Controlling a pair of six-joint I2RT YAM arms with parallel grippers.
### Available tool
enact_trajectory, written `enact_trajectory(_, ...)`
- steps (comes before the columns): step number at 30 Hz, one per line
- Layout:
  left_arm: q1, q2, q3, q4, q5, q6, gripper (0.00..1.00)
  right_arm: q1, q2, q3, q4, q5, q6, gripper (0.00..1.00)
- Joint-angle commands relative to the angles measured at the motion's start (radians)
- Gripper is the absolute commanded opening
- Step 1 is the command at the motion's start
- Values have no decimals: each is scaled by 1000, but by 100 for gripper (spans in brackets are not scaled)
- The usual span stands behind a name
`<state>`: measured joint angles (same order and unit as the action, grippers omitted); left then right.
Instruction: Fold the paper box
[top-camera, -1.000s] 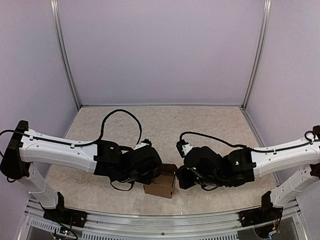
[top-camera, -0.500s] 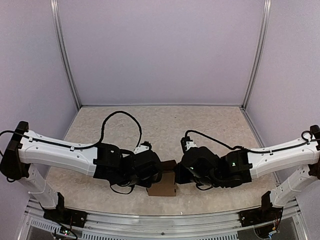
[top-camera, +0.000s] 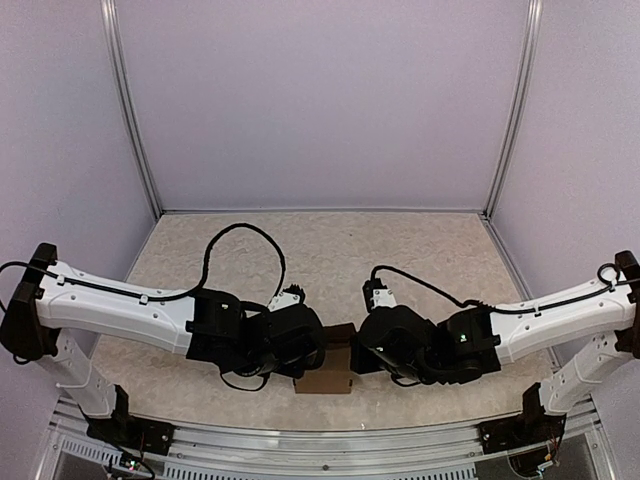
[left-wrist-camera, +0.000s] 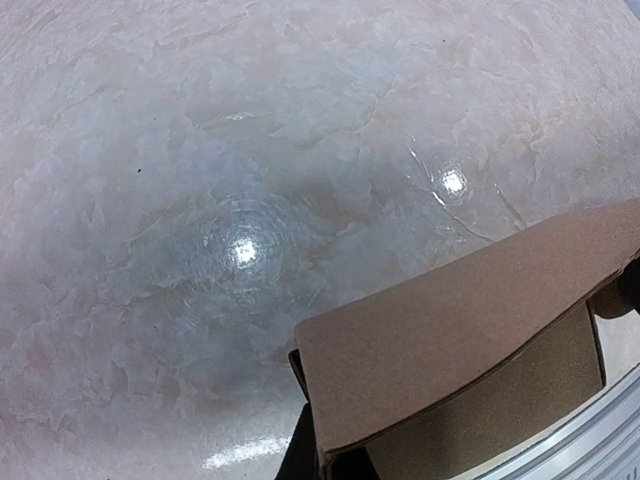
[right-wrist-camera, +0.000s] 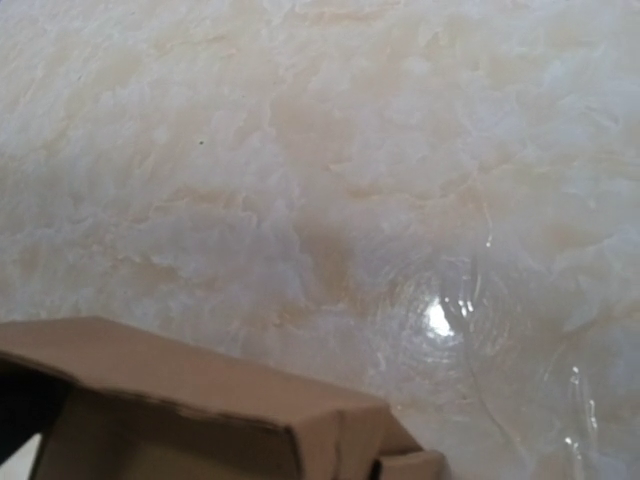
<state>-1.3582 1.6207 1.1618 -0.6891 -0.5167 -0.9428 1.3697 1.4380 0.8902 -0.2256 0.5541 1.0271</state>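
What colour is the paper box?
Plain brown; the paper box shows best in the left wrist view.

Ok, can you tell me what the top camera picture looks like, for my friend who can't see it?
Two white-and-black robot arms, the left arm and the right arm, reach inward and meet at a small brown paper box near the front of a pale marbled table. Plain lilac walls surround it.

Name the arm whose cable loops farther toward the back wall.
The left arm: its cable rises in a tall loop, while the right arm's cable runs low.
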Motion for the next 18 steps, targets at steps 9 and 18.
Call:
enact_trajectory(9, -25, 26, 31, 70, 38, -4, 0, 75, 51, -43, 47, 36, 26, 0)
enact_trajectory(18, -34, 24, 32, 61, 37, -14, 0, 108, 93, -56, 37, 93, 33, 0)
